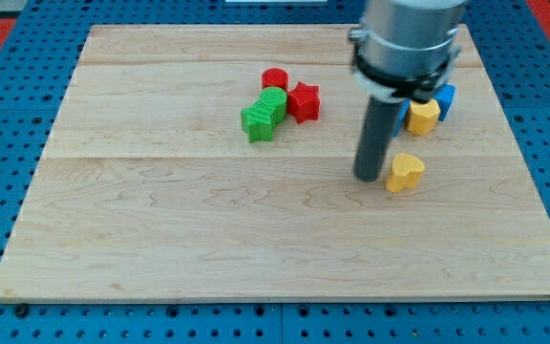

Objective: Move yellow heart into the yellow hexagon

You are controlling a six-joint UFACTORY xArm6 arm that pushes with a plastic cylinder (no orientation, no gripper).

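Observation:
The yellow heart [405,172] lies on the wooden board right of centre. The yellow hexagon [422,116] sits above it, towards the view's top right, touching a blue block [444,98] behind it. My tip [368,178] rests on the board just left of the yellow heart, close to it or touching it. The rod and arm body rise above and hide part of the area left of the hexagon.
A cluster sits at the top centre: a red cylinder [274,78], a red star-like block [303,101], a green cylinder [272,98] and a green block [258,121]. The wooden board [208,229] lies on a blue pegboard.

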